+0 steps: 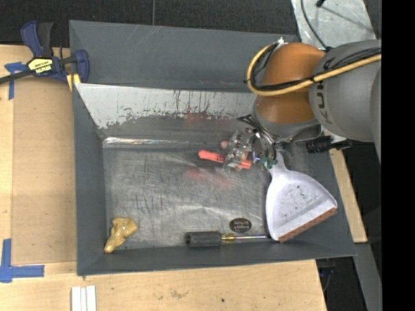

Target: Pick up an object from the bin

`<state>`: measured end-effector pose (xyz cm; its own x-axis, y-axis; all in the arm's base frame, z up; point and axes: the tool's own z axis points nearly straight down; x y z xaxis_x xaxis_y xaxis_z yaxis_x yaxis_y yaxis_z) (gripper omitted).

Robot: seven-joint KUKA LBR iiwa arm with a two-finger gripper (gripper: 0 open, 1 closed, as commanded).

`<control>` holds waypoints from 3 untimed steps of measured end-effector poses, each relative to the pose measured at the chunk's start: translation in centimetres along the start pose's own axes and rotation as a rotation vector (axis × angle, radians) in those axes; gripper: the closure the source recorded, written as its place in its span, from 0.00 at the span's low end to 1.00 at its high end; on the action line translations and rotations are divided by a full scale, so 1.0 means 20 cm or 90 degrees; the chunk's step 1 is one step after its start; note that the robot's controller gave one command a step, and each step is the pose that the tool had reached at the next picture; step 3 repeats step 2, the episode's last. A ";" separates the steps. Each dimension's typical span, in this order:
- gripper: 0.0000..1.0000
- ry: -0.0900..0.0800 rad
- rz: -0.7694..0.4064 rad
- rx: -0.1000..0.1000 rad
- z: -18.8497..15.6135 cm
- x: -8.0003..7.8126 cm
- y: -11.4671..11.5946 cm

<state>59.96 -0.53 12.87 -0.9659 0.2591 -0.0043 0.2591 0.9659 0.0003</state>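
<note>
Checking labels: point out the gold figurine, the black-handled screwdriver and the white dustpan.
gold figurine (120, 233): camera view, its body.
black-handled screwdriver (204, 239): camera view, its handle.
white dustpan (295, 203): camera view, its flat face.

Counted five loose things in the grey bin (89, 193), one of each kind: one black-handled screwdriver (207, 239), one white dustpan (295, 203), one small dark round disc (240, 225), one lumpy yellow figure (120, 233), one red stick-shaped piece (209, 155).

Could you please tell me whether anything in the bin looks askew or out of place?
The white scoop at the right looks askew: its wide brown edge seems to ride up the sloping right wall of the bin instead of lying flat. Nothing else stands out.
</note>
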 end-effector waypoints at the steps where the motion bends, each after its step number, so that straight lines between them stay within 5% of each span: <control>1: 1.00 0.006 -0.005 0.001 -0.22 0.05 0.05; 3: 1.00 -0.004 -0.005 -0.002 -0.38 0.02 0.05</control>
